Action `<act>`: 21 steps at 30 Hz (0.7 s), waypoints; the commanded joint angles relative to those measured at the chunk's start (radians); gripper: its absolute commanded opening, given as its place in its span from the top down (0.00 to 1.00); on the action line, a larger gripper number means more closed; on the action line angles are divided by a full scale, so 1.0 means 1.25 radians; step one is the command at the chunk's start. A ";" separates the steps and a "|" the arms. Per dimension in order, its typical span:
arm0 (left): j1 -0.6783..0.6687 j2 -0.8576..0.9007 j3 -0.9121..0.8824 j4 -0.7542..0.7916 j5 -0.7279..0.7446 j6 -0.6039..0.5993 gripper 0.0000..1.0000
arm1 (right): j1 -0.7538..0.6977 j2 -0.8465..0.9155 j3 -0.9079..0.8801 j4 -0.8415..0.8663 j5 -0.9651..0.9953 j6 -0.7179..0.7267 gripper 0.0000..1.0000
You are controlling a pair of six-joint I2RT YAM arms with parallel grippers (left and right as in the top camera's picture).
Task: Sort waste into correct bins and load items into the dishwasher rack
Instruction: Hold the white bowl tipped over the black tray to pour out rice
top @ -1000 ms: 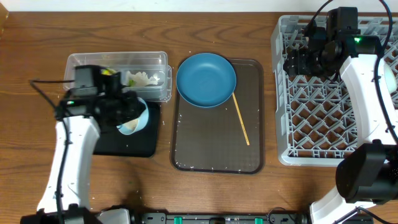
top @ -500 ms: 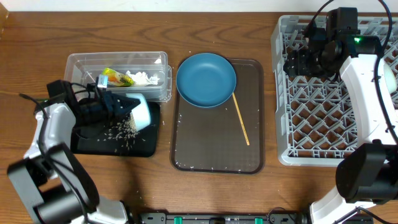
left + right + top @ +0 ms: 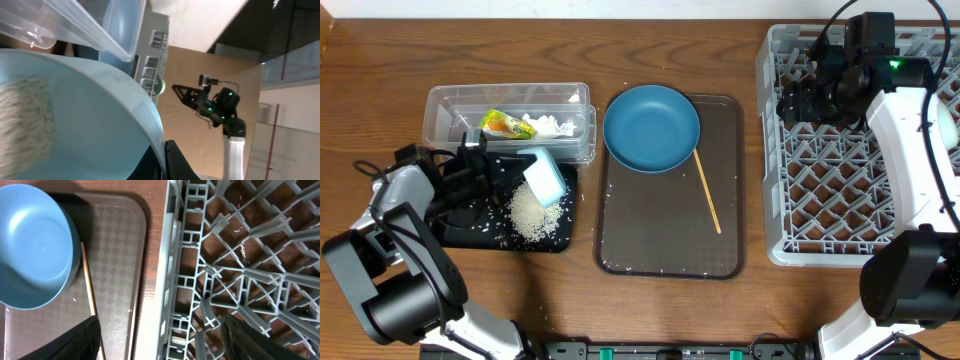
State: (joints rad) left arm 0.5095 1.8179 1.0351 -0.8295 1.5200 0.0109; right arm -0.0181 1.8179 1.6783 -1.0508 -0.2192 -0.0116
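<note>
My left gripper (image 3: 510, 172) is shut on the rim of the pale mint bowl (image 3: 547, 180), which is tipped on its side over the black tray (image 3: 470, 232). A pile of white rice (image 3: 532, 210) lies on that tray. In the left wrist view the bowl (image 3: 90, 125) fills the lower left with rice (image 3: 25, 120) inside it, its rim pinched between the fingers (image 3: 164, 160). The clear tub (image 3: 450, 105) holds the yellow-orange wrapper (image 3: 500, 123) and white tissue (image 3: 552, 126). My right gripper (image 3: 798, 100) is open and empty over the grey rack (image 3: 775, 60).
The blue plate (image 3: 651, 128) and the wooden stick (image 3: 708, 193) lie on the brown serving tray (image 3: 670, 250); both show in the right wrist view, plate (image 3: 32, 242) and stick (image 3: 88, 282). Loose rice grains dot the brown tray.
The left arm swung back and tipped the mint bowl further; rice has spilled out into a pile on the black tray. The right arm has not moved.
</note>
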 commanded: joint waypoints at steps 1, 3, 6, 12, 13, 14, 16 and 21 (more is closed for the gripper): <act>0.016 0.002 -0.005 -0.003 0.042 -0.017 0.94 | 0.005 0.004 -0.004 -0.001 0.005 -0.010 0.24; 0.020 0.002 -0.005 -0.003 0.042 -0.036 0.94 | 0.005 0.004 -0.004 -0.001 0.005 -0.010 0.24; 0.025 0.002 -0.005 -0.004 0.042 -0.085 0.94 | 0.005 0.004 -0.004 -0.001 0.005 -0.010 0.24; 0.025 0.002 -0.005 -0.005 0.042 -0.145 0.94 | 0.005 0.004 -0.004 -0.001 0.005 -0.010 0.24; 0.025 0.002 -0.005 0.001 0.041 -0.144 0.94 | 0.005 0.004 -0.004 -0.001 0.005 -0.010 0.24; 0.025 0.002 -0.005 0.011 0.033 -0.138 0.94 | 0.005 0.004 -0.004 -0.001 0.005 -0.010 0.25; 0.025 0.002 -0.005 0.027 -0.023 -0.136 0.94 | 0.005 0.004 -0.004 -0.001 0.005 -0.010 0.24; 0.025 0.002 -0.005 0.026 -0.156 -0.152 0.93 | 0.005 0.004 -0.004 -0.001 0.005 -0.010 0.24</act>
State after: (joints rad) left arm 0.5350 1.8179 1.0351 -0.7959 1.4258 -0.1585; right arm -0.0181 1.8179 1.6783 -1.0512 -0.2157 -0.0113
